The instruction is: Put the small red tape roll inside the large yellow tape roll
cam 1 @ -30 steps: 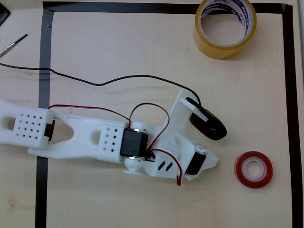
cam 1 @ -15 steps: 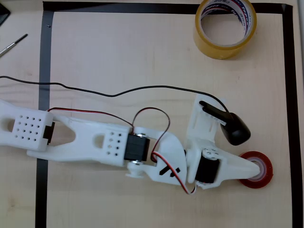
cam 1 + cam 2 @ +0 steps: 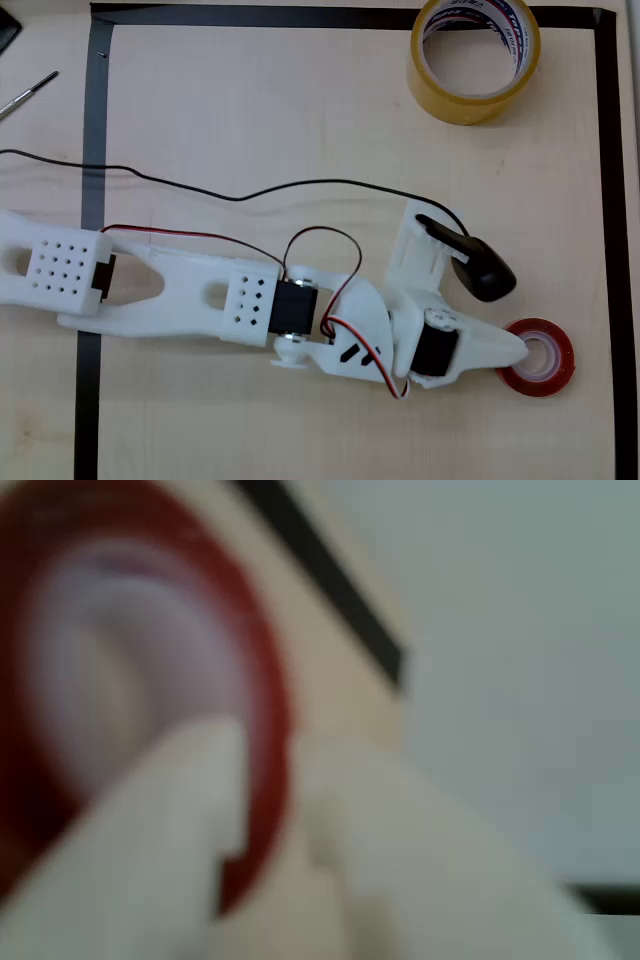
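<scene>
A white arm stretches across a pale wooden table (image 3: 250,100), its gripper (image 3: 515,350) reaching over the left edge of the small red tape roll (image 3: 552,362), which lies flat near the lower right corner of a square marked in black tape (image 3: 97,120). In the blurred wrist view, the fingers are at the ring's edge; whether they pinch its wall cannot be told. The large yellow tape roll (image 3: 473,95) stands well apart at the top edge. A black cable (image 3: 200,190) trails across the table.
</scene>
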Tool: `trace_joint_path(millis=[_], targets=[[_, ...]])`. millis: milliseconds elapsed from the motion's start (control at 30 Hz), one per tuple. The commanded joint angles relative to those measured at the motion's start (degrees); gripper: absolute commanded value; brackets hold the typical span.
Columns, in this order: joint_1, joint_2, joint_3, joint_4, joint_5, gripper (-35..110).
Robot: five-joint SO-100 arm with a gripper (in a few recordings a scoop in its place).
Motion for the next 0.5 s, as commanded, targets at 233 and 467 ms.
trace_joint_path(millis=[233, 467], targets=[[0.7, 6.4, -1.4, 11.5, -0.8, 0], [0.2, 8.5, -1.4, 19.0, -1.6, 0]])
